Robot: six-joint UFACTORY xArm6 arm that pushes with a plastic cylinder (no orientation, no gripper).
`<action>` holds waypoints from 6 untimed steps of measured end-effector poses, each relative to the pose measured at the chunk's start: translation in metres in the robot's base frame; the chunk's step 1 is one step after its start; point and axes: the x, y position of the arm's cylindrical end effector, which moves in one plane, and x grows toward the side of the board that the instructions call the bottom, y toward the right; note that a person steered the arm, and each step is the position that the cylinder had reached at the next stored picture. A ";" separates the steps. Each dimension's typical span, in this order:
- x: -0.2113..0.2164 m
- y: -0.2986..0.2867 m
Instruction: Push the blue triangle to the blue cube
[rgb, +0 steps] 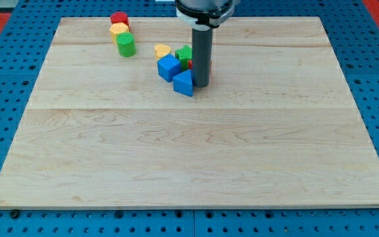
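Observation:
The blue triangle lies on the wooden board just below and right of the blue cube, touching or nearly touching it. My tip stands right beside the blue triangle's right edge. A green block sits above the cube and triangle. A red block is mostly hidden behind the rod.
A yellow block lies just above the blue cube. At the view's top left stand a red cylinder, a yellow block and a green cylinder in a close row. The board rests on a blue pegboard.

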 end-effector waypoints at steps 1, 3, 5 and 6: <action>0.004 0.000; 0.042 0.017; 0.017 -0.043; 0.013 -0.046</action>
